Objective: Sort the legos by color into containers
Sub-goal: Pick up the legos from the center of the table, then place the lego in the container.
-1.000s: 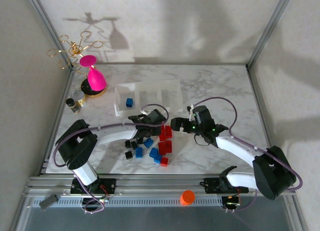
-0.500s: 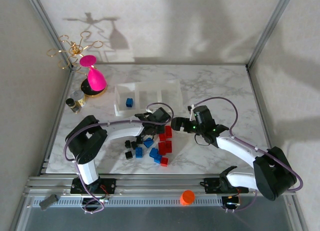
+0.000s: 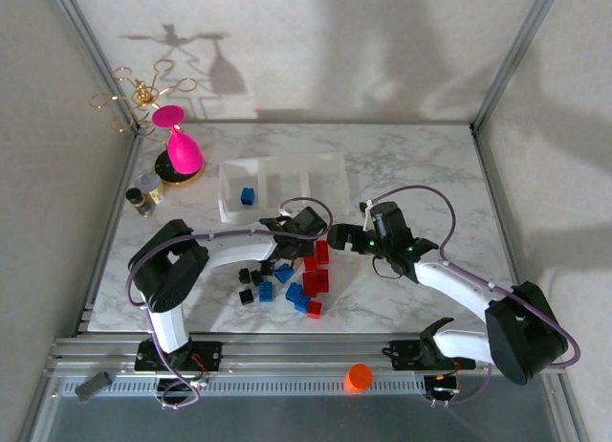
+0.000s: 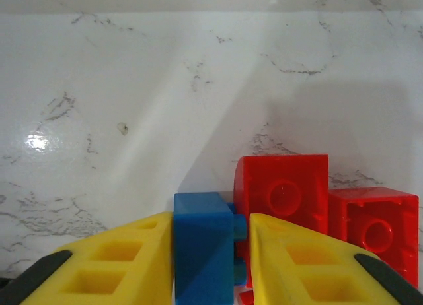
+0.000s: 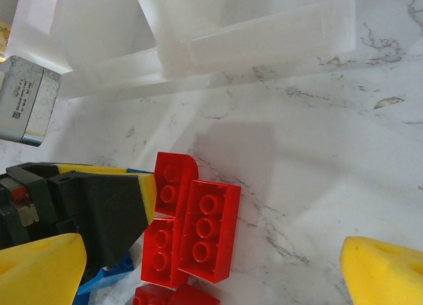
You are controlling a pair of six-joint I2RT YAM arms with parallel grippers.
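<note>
Left wrist view: the left gripper [image 4: 211, 220] has its two yellow fingers [image 4: 125, 259] drawn narrow onto a small blue plastic brick [image 4: 201, 249]. One pad lies flat on the brick's left face and the other presses a stud on its right side. Whether the brick is lifted off the white marbled table [image 4: 132, 87] cannot be told. Just to the right of it lie two red plastic bricks [image 4: 281, 189], side by side and touching each other. The nearer one sits right against the blue one.

From the right wrist, the right gripper [image 5: 211, 252] stands wide, its yellow fingertips [image 5: 383, 272] far apart at the two lower corners, with nothing gripped. Under the gap lies a cluster of red bricks [image 5: 208, 229], hollow undersides up. The left gripper's black-and-yellow finger is just beside them on the left. Beyond the cluster, and apart from it, runs the wall of the clear translucent plastic tray of three square bins [image 5: 251, 34].

In the top external view both grippers meet over the loose pile of red, blue and black bricks [image 3: 296, 294] near the middle of the table, each arm reaching in from its own side. The tray sits just beyond the pile, toward the far edge, and its leftmost bin holds one blue brick [image 3: 248, 195]. Left of the tray a pink goblet-shaped glass [image 3: 182, 150] stands near the far left corner. An orange round cap [image 3: 359, 377] lies on the metal rail [image 3: 287, 385] at the near edge.
</note>
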